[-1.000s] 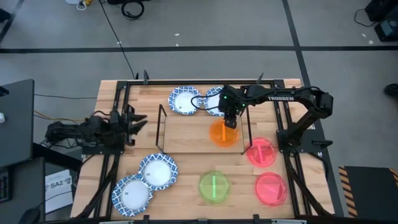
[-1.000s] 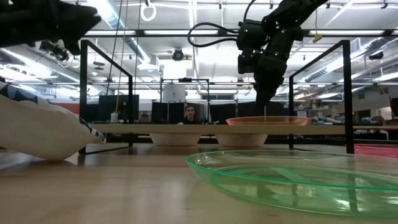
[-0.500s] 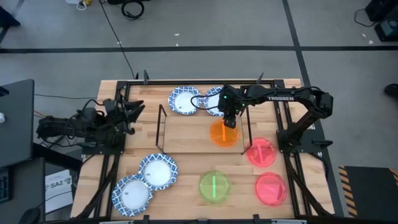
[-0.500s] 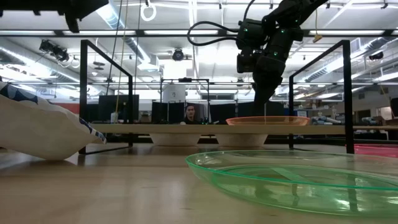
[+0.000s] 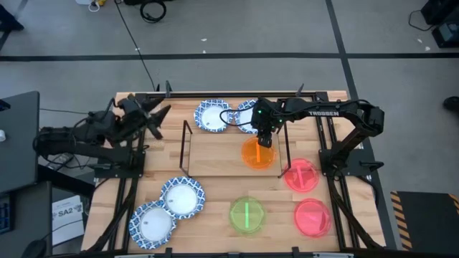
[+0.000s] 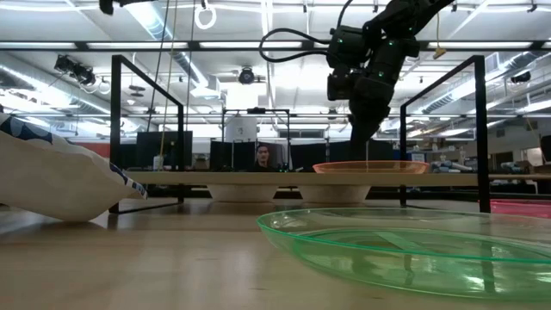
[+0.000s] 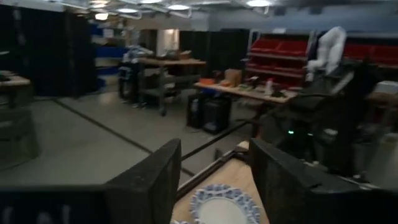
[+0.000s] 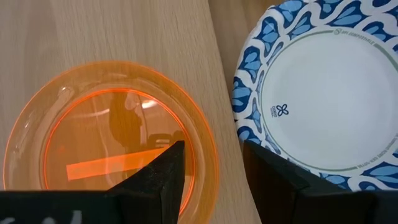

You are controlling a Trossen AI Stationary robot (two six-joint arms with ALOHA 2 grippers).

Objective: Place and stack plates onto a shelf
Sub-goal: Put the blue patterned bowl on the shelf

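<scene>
The right claw [image 5: 265, 139] is held over the far rim of the orange plate [image 5: 257, 153], fingers parted, nothing gripped. That plate is seated on the shelf [image 5: 215, 155], beside a blue-rimmed plate [image 8: 323, 93]. The left claw [image 5: 159, 118], fingers parted and empty, is raised at the counter's [image 5: 215, 201] left edge.
</scene>
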